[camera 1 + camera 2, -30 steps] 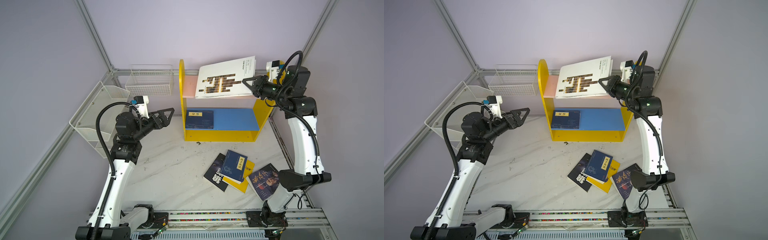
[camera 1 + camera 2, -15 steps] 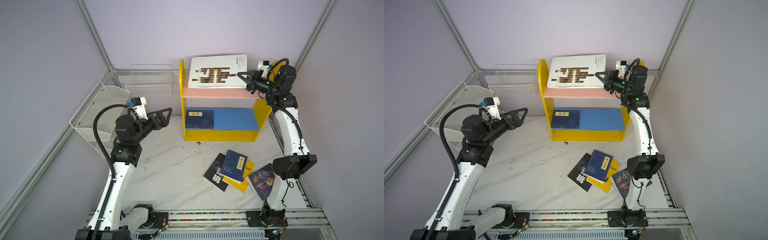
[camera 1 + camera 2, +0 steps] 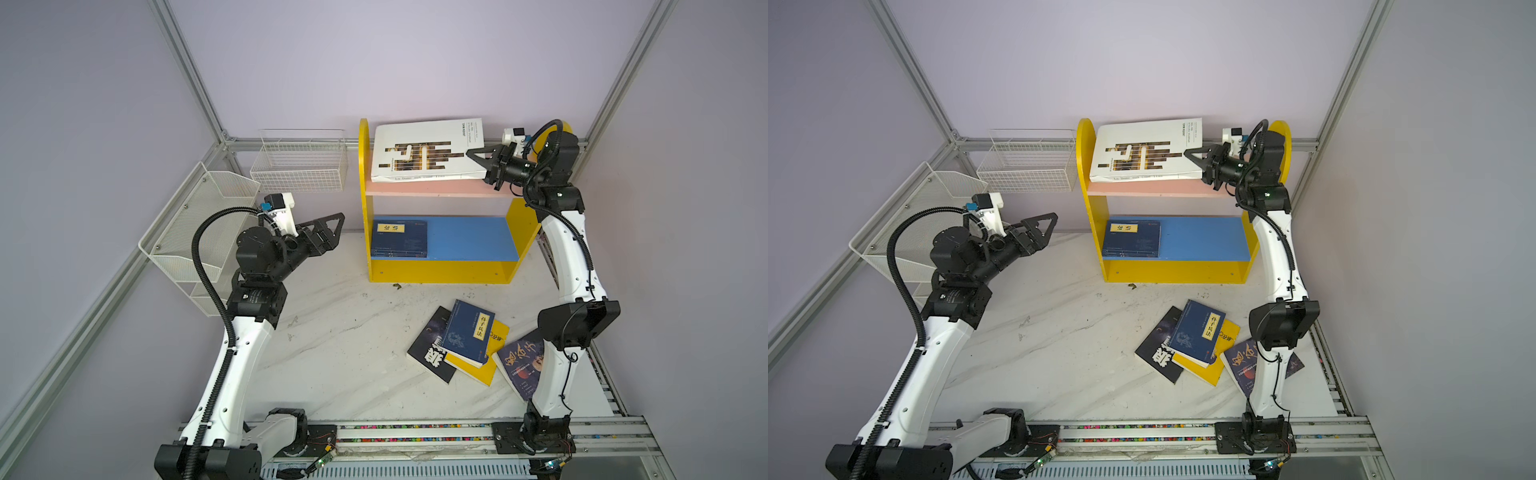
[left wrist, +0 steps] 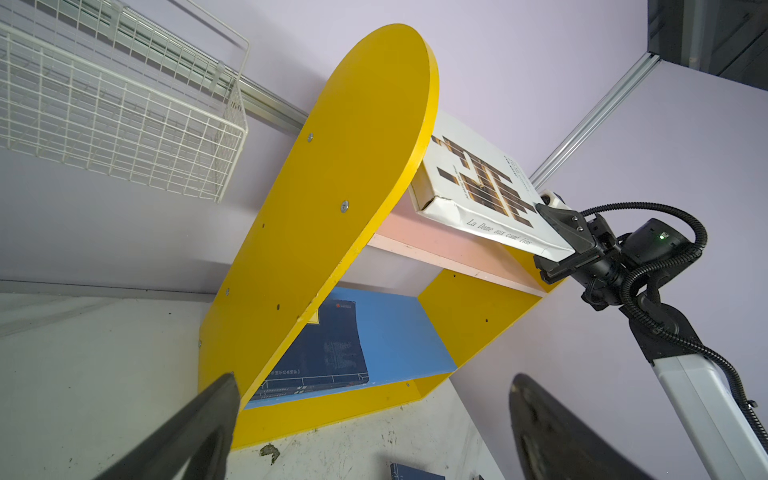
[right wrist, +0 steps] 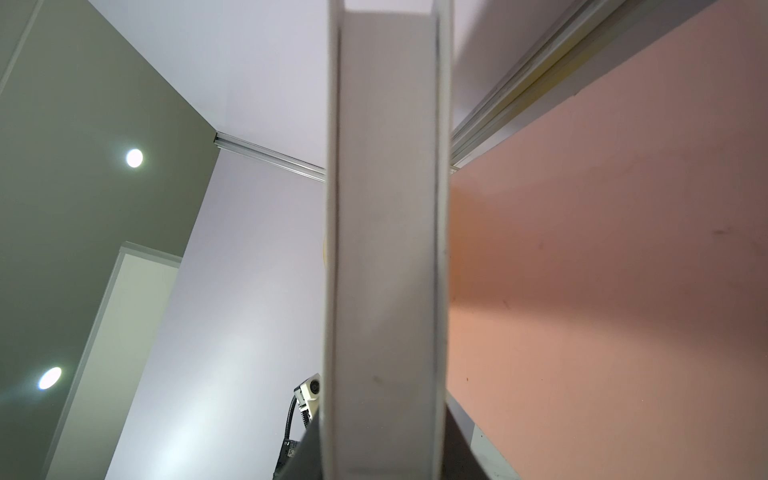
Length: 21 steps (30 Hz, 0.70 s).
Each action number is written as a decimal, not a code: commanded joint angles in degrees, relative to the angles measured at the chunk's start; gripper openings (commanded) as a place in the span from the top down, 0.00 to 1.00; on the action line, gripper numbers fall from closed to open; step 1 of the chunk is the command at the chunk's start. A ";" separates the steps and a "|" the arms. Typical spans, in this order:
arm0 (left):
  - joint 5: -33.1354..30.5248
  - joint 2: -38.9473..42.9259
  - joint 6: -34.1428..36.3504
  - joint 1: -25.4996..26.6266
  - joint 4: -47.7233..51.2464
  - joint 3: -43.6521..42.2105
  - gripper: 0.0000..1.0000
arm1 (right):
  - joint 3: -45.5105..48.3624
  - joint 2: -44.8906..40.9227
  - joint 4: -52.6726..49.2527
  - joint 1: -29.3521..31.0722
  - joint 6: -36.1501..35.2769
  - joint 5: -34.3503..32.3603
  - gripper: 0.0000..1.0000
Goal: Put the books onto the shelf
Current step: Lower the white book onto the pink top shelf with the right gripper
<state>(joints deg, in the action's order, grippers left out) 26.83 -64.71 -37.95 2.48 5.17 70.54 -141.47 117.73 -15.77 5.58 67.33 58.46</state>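
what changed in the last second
The right tool, still shut on the white book, swung it left and down from a tilt above the shelf to nearly flat over the pink board. Left tool stayed open beside the shelf; navy book on the blue board and table books unmoved.

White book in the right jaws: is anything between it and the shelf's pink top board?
Nothing visible. The white book, one end clamped in the jaws of the right gripper, sits tilted over the pink board, whose visible surface is bare. The navy book lies on the blue board below.
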 commanded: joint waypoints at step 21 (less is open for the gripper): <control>-0.40 2.58 -0.54 -0.53 -0.50 -4.19 0.00 | -4.83 3.14 -11.25 3.03 -6.13 -6.21 0.59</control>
<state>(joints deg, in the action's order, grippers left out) 26.35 -62.76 -38.44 2.31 5.56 67.59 -145.03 121.54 -24.34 7.70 64.20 53.76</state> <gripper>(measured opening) 0.996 0.398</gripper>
